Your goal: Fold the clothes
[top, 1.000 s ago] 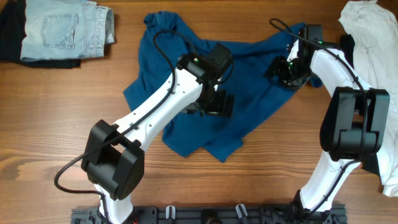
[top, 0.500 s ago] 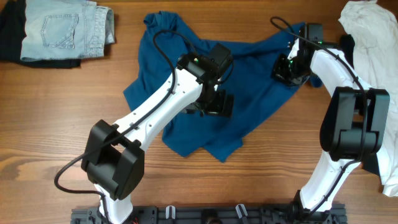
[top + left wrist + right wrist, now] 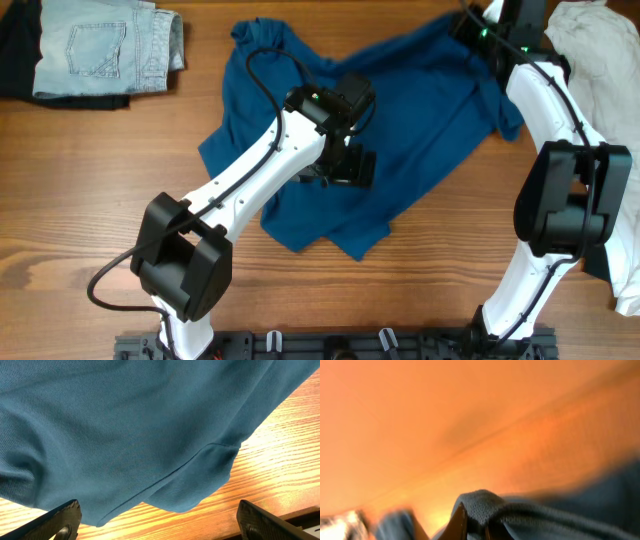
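1. Bench [image 3: 80, 200]: wood-grain surface carrying every item below. It shows under and around both end effectors.

2. Deep-blue top [image 3: 430, 110]: one large, soft, plain garment, crumpled and unfolded on the bench. Its middle lies directly beneath the left end effector. Its far right part runs up to the right end effector, which holds it. In the left wrist view the cloth [image 3: 125, 425] fills the space ahead of the fingers, with a hemmed edge and bare wood below it. In the right wrist view a rounded fold of the cloth [image 3: 485, 502] sits right at the fingertips; the rest is blurred.

3. White garment [image 3: 600, 60]: a rumpled heap just to the right of the right end effector.

4. Pale denim piece [image 3: 95, 45]: folded, well apart from the left end effector, off to its left and farther across the bench. It rests on something dark, not identifiable.

5. Left end effector [image 3: 340, 165] [image 3: 160, 520]: fingers spread wide apart, nothing between them, poised over the middle of the top.

6. Right end effector [image 3: 480, 25] [image 3: 472, 527]: at the far edge of the overhead view and partly cut off, with its fingers closed tight on the fold of the deep-blue top.
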